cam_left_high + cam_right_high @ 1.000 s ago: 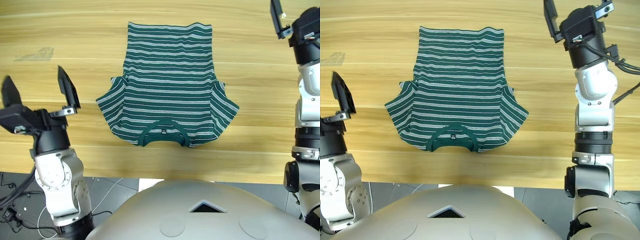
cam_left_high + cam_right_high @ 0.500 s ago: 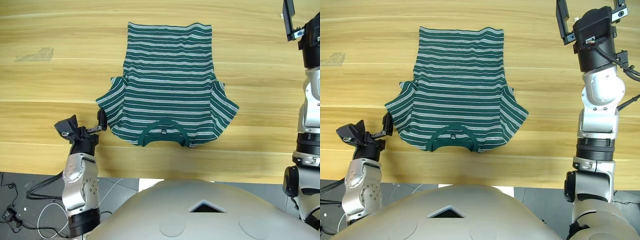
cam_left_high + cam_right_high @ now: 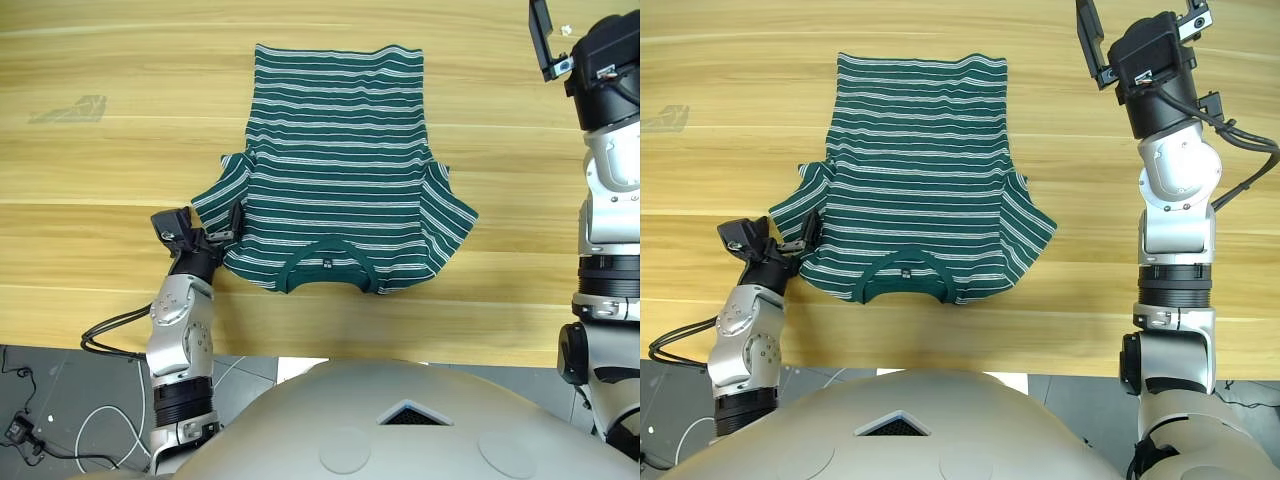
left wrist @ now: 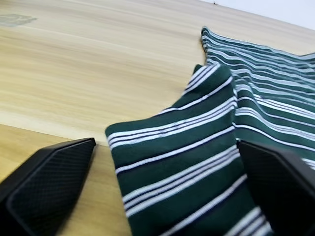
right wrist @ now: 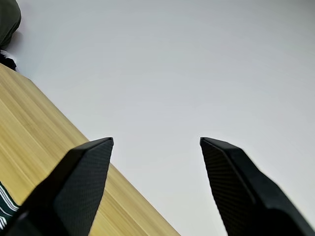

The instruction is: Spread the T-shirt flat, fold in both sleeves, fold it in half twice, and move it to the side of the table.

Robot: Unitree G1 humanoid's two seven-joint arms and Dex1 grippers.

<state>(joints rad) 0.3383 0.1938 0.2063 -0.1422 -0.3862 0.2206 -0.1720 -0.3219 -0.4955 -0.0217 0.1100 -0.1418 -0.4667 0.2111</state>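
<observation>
The T-shirt (image 3: 335,170) lies flat mid-table, collar near. The left gripper (image 3: 205,222), released, straddles the left sleeve (image 3: 222,195); the right gripper (image 3: 1140,25) hangs released, far right. I judge 2 sleeve folds, 2 halvings and the move remain.

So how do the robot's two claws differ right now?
The left gripper is low near the table's near edge, its fingers either side of the left sleeve of the T-shirt. The right gripper is out over the far right, well apart from the shirt, with nothing between its fingers. Both are open.
</observation>
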